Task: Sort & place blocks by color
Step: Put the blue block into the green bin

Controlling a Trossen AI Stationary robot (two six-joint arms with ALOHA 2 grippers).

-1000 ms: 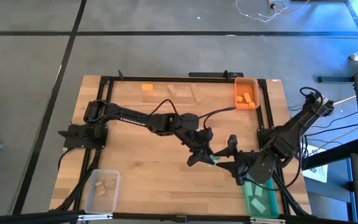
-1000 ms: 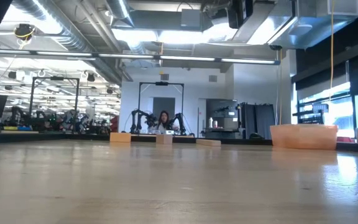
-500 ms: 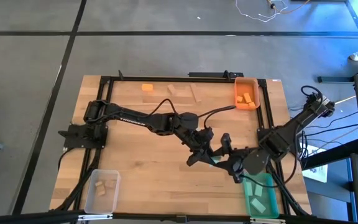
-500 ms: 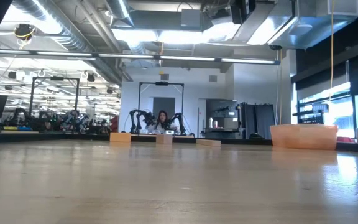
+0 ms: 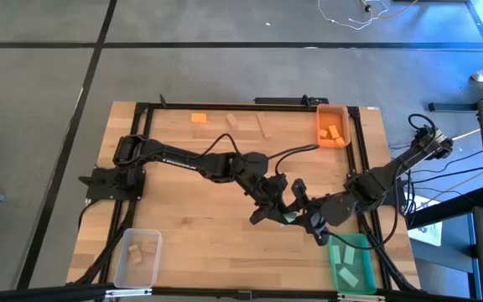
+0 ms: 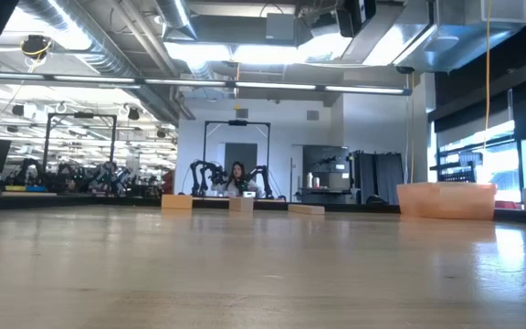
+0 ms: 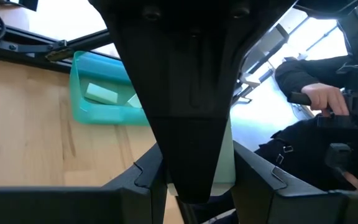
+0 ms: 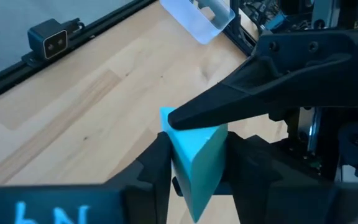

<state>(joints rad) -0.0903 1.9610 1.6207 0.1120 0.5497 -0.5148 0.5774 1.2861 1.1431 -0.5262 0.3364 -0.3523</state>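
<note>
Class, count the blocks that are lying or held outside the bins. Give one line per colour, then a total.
orange block: 1
wood blocks: 2
teal block: 1, held in the left tool
Total: 4

— What kind of place?
— Robotics lab. Exposed ducts + strip lights overhead, concrete floor, more robot arms on rigs in bkgd, person seated there.
</note>
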